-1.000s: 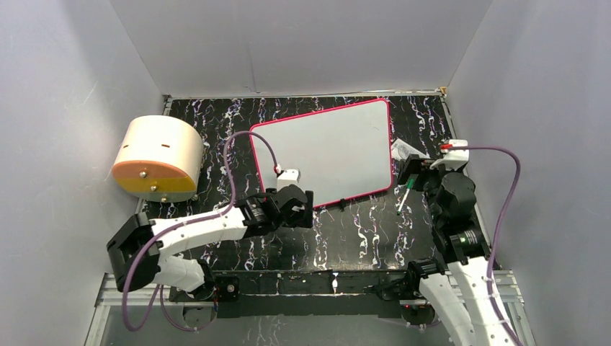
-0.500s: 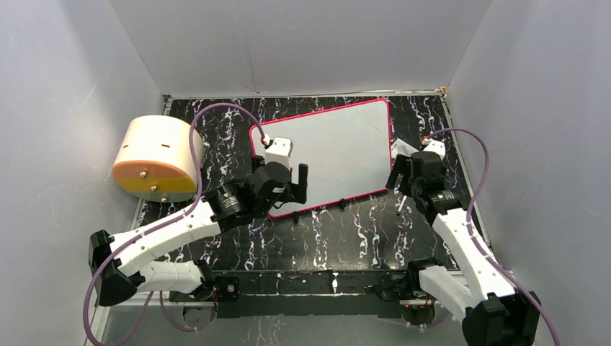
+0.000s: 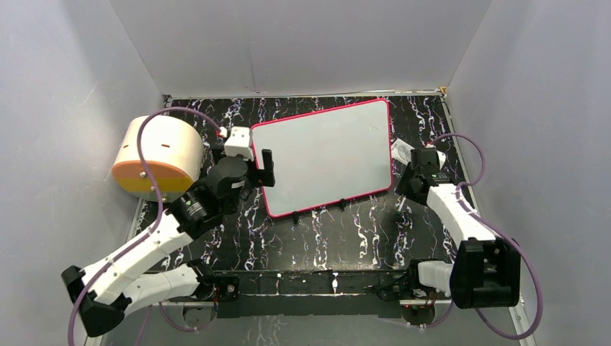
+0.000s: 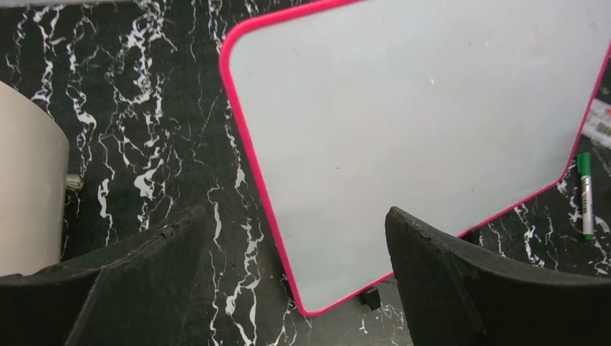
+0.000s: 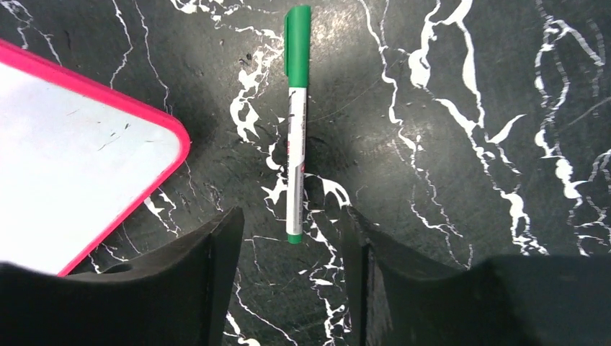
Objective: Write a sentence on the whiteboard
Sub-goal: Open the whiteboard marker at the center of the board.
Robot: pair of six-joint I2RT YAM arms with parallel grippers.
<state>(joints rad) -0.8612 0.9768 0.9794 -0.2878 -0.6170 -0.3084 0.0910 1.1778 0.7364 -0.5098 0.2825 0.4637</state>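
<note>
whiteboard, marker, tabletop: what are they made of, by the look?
The whiteboard: smooth white sheet, faint scuffs, pink rim, likely plastic. The marker: glossy plastic barrel, white with green cap. The tabletop: black marble-look veining, soft sheen, probably printed laminate.

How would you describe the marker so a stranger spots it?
Find the pink-rimmed whiteboard on the black marbled table. Just off its near right corner lies the marker: a slim white barrel with a green cap, unlike the flat packet beyond.

Count: one whiteboard (image 3: 324, 155), one green marker (image 5: 295, 122), one white packet (image 3: 401, 150), one cream round container (image 3: 158, 155), all on one counter (image 3: 360, 231).
</note>
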